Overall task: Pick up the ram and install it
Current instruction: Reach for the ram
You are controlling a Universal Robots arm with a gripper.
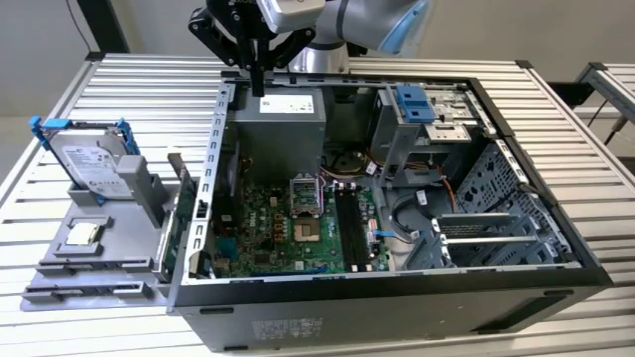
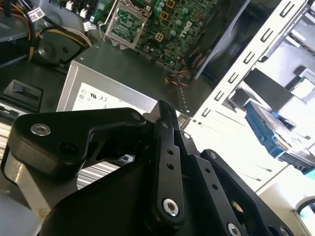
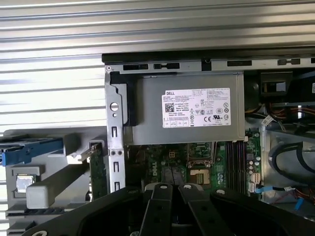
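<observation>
Motherboard (image 1: pixel 282 230) lies inside the open computer case (image 1: pixel 397 294) on the counter (image 1: pixel 149 82). Outside its wall, on the exterior view's left, the ram (image 1: pixel 181 186) seems to stand on edge in a gray holder (image 1: pixel 100 264) beside a hard drive (image 1: pixel 94 163). Farther back, the gripper (image 1: pixel 259 91) hangs clenched, empty, above the power supply (image 1: pixel 282 130).

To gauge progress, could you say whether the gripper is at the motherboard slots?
No, the exterior view shows the gripper above the grey power supply.

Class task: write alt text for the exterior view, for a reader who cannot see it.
A robot arm's black tool hangs above the grey metal power supply box in an open black computer case on a slatted metal table.
</observation>
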